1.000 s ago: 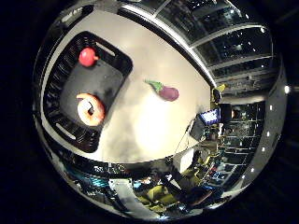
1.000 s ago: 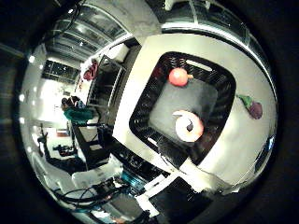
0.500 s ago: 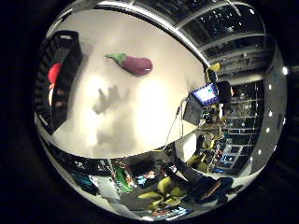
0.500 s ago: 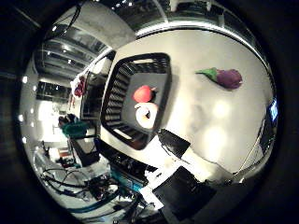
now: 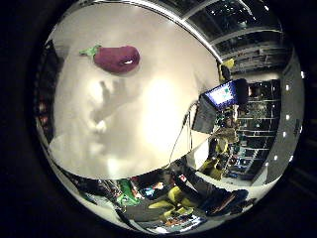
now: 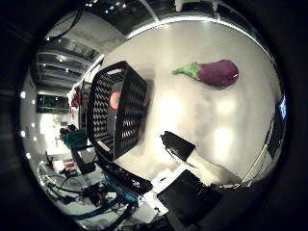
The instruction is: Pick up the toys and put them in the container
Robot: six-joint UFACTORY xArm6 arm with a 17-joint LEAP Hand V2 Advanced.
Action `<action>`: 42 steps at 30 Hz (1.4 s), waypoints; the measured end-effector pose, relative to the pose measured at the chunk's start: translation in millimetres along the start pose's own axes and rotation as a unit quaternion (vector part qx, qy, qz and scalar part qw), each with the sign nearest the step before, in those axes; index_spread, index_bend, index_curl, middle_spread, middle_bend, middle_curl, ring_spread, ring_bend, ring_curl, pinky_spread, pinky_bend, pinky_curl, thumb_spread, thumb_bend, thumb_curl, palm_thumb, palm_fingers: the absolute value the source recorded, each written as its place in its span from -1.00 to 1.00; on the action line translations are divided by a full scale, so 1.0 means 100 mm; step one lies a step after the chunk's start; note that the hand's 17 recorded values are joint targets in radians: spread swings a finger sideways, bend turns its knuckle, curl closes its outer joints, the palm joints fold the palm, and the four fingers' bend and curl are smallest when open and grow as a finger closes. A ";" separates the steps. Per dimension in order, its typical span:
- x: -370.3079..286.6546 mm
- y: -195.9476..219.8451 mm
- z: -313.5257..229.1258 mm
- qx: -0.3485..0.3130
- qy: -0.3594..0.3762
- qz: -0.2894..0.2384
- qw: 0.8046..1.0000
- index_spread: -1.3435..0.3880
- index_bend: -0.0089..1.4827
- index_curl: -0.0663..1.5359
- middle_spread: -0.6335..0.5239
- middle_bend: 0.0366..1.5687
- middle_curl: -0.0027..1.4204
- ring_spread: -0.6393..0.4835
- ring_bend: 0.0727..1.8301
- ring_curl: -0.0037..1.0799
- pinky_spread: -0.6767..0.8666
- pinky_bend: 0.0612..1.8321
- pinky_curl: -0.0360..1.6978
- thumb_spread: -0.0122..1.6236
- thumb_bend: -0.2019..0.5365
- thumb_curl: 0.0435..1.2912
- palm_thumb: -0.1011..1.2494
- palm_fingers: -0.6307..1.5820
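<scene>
Robot hand: one black-tipped white finger reaching in over the counter, touching nothing; whether the rest is spread or curled cannot be told. Shadow of the fingers cast on the bare white counter surface below the palm. Purple toy eggplant with green stem lying on its side on the counter, well apart from the finger. Black mesh basket farther off at the counter edge, a red toy visible inside.
</scene>
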State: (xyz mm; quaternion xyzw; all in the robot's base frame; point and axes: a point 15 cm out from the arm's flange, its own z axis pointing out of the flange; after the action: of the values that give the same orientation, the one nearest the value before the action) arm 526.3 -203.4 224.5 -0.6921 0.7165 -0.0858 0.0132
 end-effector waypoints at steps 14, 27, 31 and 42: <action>0.68 -0.42 0.53 -0.044 -0.005 0.005 0.999 0.11 -0.78 -0.58 0.09 -0.76 -0.53 0.34 -0.66 -0.58 0.38 -0.56 -0.65 0.14 -0.53 -0.55 0.06 -0.25; 0.71 -0.52 0.79 -0.031 -0.001 -0.001 1.000 0.11 -0.77 -0.58 0.09 -0.76 -0.53 0.34 -0.67 -0.58 0.37 -0.59 -0.65 0.15 -0.53 -0.55 0.06 -0.24; 0.67 -0.57 0.89 -0.026 0.003 -0.002 1.000 0.10 -0.76 -0.57 0.09 -0.77 -0.53 0.37 -0.69 -0.58 0.37 -0.60 -0.65 0.18 -0.56 -0.58 -0.02 -0.24; 0.72 -0.55 1.25 -0.036 0.027 -0.007 0.999 0.09 -0.74 -0.53 0.17 -0.81 -0.58 0.44 -0.78 -0.59 0.37 -0.63 -0.65 0.15 -0.53 -0.60 -0.17 -0.28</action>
State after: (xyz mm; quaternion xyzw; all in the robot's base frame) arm 595.4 -289.6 116.4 -0.6945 0.7145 -0.0784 -0.0314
